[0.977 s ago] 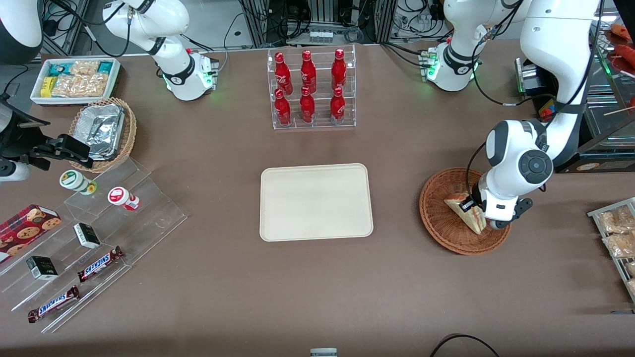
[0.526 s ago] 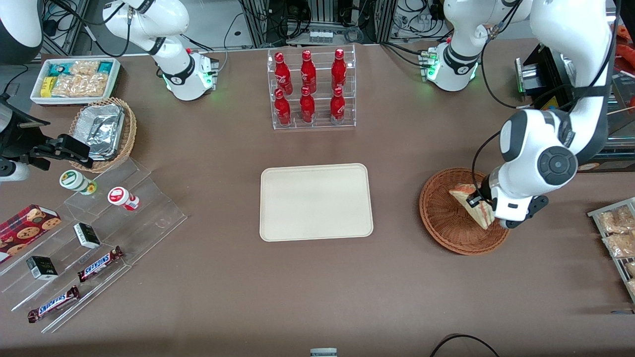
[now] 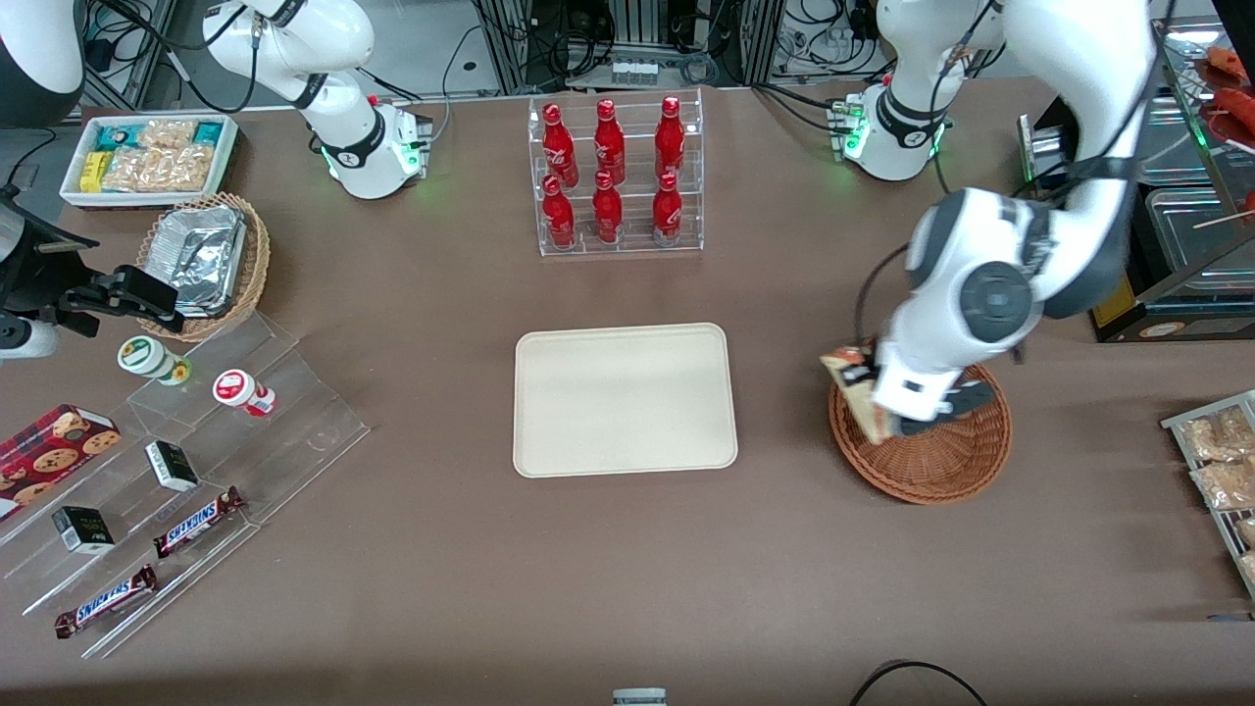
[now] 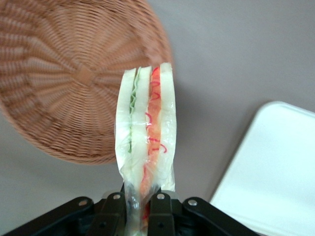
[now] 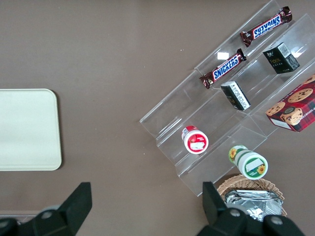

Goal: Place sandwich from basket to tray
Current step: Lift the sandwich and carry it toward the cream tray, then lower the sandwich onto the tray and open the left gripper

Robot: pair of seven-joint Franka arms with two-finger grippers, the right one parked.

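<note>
My left gripper (image 3: 868, 392) is shut on the sandwich (image 3: 855, 390), a wrapped wedge with red, pink and green layers, and holds it in the air over the basket's rim on the side toward the tray. In the left wrist view the sandwich (image 4: 145, 132) hangs pinched at its thin end between the black fingers (image 4: 162, 216) of the gripper (image 4: 138, 211). The round reddish-brown wicker basket (image 3: 941, 461) is empty; it also shows in the left wrist view (image 4: 64, 83). The cream tray (image 3: 625, 399) lies bare at the table's middle, and a corner of it shows in the left wrist view (image 4: 275, 172).
A clear rack of red bottles (image 3: 614, 176) stands farther from the front camera than the tray. A tan basket with foil trays (image 3: 206, 260), a white snack bin (image 3: 147, 157) and clear steps with snacks (image 3: 186, 471) lie toward the parked arm's end. Snack packets (image 3: 1216, 461) lie at the working arm's end.
The left gripper has lifted the sandwich out of the basket and carried it toward the tray, to above the basket's rim. The basket is now empty.
</note>
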